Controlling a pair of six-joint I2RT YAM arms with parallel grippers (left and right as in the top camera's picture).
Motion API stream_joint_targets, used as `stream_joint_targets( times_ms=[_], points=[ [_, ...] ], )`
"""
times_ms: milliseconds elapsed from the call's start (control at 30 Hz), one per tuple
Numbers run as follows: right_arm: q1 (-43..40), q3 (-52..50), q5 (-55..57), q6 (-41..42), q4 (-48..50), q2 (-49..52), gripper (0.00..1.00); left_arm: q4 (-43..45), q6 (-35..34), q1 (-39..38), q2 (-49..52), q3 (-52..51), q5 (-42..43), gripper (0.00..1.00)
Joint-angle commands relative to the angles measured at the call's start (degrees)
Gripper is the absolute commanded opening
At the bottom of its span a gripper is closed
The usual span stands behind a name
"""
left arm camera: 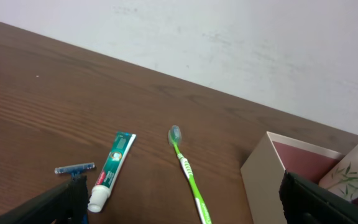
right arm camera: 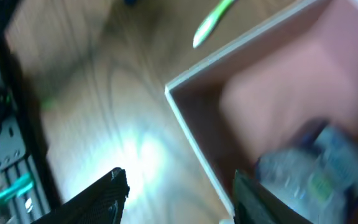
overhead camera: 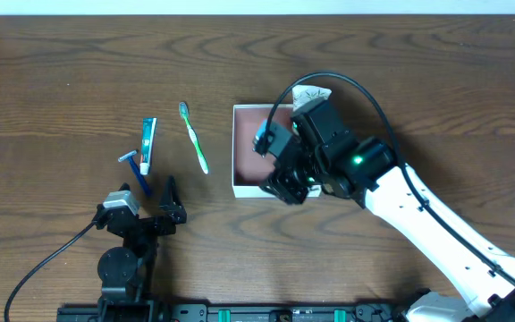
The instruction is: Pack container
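Observation:
The container (overhead camera: 247, 148) is a square shallow box with white walls and a reddish-brown floor, at the table's middle. My right gripper (overhead camera: 286, 185) hovers over its near right part, open; in the right wrist view the fingers (right arm camera: 179, 202) straddle the container's wall (right arm camera: 194, 134). A blurred bluish-grey item (right arm camera: 319, 168) lies inside. A green toothbrush (overhead camera: 194, 136), a toothpaste tube (overhead camera: 147, 143) and a blue razor (overhead camera: 135, 165) lie left of the container. My left gripper (overhead camera: 156, 215) is open and empty, just near of them. It shows them in its view: toothbrush (left arm camera: 188, 174), tube (left arm camera: 112, 169), razor (left arm camera: 74, 168), container (left arm camera: 263, 174).
A small green-and-white carton (overhead camera: 312, 94) stands at the container's far right corner, also in the left wrist view (left arm camera: 355, 167). The right arm's white link (overhead camera: 436, 224) crosses the table's right near side. Dark wooden table (overhead camera: 61, 80) all around.

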Motion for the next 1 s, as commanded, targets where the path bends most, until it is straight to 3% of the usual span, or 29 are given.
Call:
stream_joint_targets(
  times_ms=[0, 300, 967],
  points=[
    [0.81, 0.94, 5.49, 2.47, -1.62, -0.63, 0.56, -2.19, 0.52, 0.28, 0.07, -0.98, -1.49, 0.98],
    [0.81, 0.90, 17.70, 9.27, -3.08, -0.59, 0.60, -2.19, 0.55, 0.28, 0.07, -0.98, -1.49, 0.98],
    [2.32, 0.11, 17.79, 14.27, -4.39, 4.04, 0.59, -2.19, 0.55, 0.28, 0.07, -0.98, -1.49, 0.98]
  ],
)
